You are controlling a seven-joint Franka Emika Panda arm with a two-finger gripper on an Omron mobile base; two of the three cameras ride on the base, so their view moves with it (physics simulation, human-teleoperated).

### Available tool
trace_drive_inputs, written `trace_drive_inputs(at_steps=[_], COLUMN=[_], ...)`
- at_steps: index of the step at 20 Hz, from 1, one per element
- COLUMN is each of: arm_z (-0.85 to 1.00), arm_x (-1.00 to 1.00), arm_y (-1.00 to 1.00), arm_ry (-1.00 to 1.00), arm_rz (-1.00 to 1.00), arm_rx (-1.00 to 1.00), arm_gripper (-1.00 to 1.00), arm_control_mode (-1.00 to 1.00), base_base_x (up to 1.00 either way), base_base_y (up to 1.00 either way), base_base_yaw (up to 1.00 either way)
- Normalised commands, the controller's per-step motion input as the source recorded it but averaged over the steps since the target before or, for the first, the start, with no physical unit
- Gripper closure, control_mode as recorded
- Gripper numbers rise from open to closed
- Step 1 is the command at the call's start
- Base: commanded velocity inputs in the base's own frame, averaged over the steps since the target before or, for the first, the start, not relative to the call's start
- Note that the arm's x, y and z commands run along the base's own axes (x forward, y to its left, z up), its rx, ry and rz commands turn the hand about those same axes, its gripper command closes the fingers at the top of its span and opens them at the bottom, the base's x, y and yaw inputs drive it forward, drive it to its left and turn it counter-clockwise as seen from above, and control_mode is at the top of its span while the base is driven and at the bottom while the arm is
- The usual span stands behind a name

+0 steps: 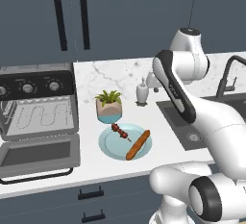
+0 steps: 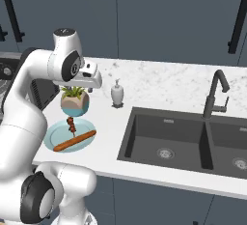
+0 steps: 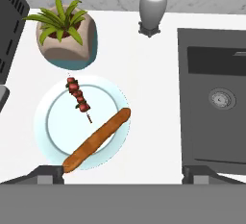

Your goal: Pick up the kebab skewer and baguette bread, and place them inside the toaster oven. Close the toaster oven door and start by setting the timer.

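Status: nothing placed yet. Kebab skewer [image 3: 79, 99] and baguette bread [image 3: 96, 140] both on pale blue plate [image 3: 53, 131] on tabletop [image 1: 144, 170]; toaster oven [image 1: 37, 107] left of plate, toaster oven door [image 1: 38, 156] dropped open, rack bare. Pincer [image 3: 123, 172] high above plate, spread wide, grasping nothing; both pickups, door closing, timer outstanding.

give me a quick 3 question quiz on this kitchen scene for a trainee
1. True or false: the toaster oven door is shut.
2. Which item lies nearer the potted plant? A) the kebab skewer B) the baguette bread
3. Fill in: both foods rest on a light blue ____.

Key
1. False: the door hangs open in front of the toaster oven, wire rack exposed.
2. A: the skewer sits at the plate's plant-side edge.
3. plate. The baguette's end overhangs its rim. The fingers are spread wide, holding nothing.
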Motion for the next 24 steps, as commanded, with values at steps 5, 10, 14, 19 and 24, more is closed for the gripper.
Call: trace_drive_inputs(at_steps=[5,10,14,19,24], arm_z=[0.00,0.00,0.00,0.00,0.00], arm_x=[0.00,0.00,0.00,0.00,0.00], arm_y=[0.00,0.00,0.00,0.00,0.00], arm_ry=[0.00,0.00,0.00,0.00,0.00], arm_rz=[0.00,0.00,0.00,0.00,0.00], arm_rx=[0.00,0.00,0.00,0.00,0.00], arm_gripper=[-1.00,-1.00,-1.00,-1.00,-1.00], arm_control_mode=[1.00,1.00,1.00,1.00,1.00], base_base_x=[-0.02,0.00,0.00,0.00,0.00], base_base_y=[0.25,0.71,0.71,0.61,0.00], base_base_yaw=[0.01,0.01,0.00,0.00,0.00])
